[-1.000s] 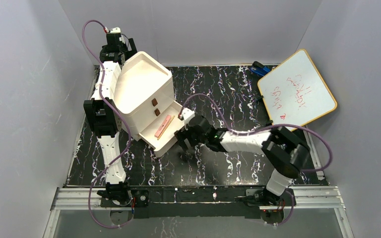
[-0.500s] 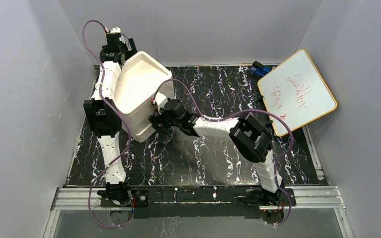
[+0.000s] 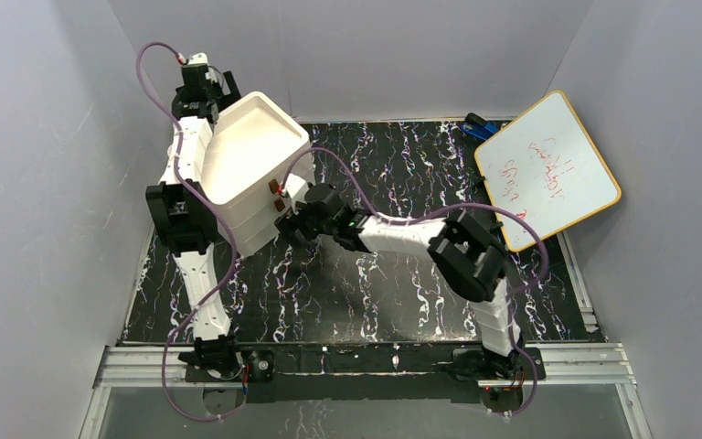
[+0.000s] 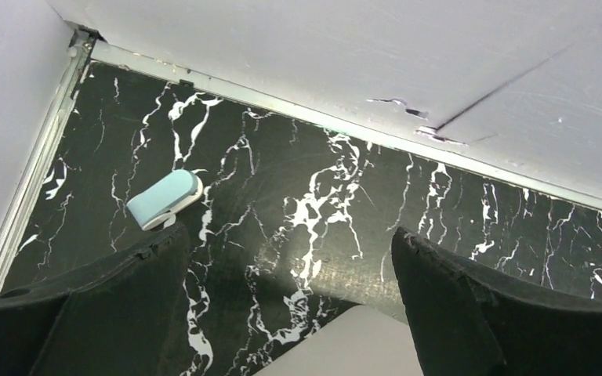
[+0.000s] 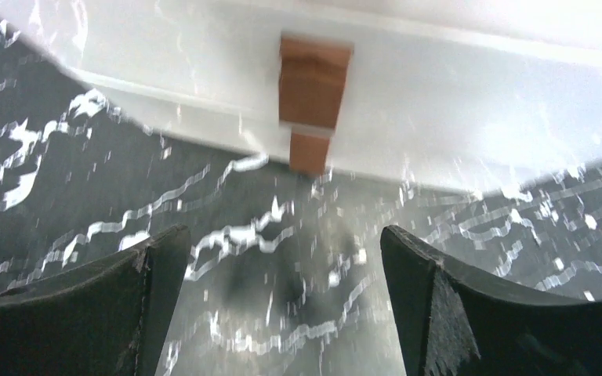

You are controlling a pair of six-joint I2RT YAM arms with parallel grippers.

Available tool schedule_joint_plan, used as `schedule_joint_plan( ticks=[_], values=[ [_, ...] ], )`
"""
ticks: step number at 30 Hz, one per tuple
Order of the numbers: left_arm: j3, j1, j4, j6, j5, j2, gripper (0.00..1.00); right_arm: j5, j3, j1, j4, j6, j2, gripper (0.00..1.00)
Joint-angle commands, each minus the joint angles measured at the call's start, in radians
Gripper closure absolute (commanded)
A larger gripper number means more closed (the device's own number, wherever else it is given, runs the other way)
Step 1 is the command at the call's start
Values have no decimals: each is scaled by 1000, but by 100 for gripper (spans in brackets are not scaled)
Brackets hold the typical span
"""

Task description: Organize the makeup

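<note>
Your right gripper [image 5: 278,239] hangs spread and empty just before a brown drawer handle [image 5: 313,78] on the white plastic three-drawer box [image 3: 247,169]. Your left gripper [image 4: 290,235], also spread, sits at the box's far side. Just one piece of likely makeup shows, and the drawers look shut, so the sorting seems nearly done.

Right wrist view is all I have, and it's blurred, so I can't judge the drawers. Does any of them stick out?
Observer: No. From above, every front of the drawer box sits flush.
Operator: Where is the left arm?
Observer: The left pincer hangs open and empty behind the box, close to the back wall.
Operator: Is anything lying back there?
Observer: One small light-blue item lies on the table, near its far left corner.
</note>
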Motion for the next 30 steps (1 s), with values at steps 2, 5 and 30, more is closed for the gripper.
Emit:
schedule_joint_plan(
  ticks=[2,5,30],
  values=[
    [-93,105,132,-45,80,-137,2,-56,-161,-2,-63,-66,-309,1],
    [-118,110,238,-7,49,-196,2,-44,-257,-2,-89,-69,-452,1],
    [145,74,188,-149,569,-571,1,236,-344,-4,-283,-68,-919,1]
  ],
)
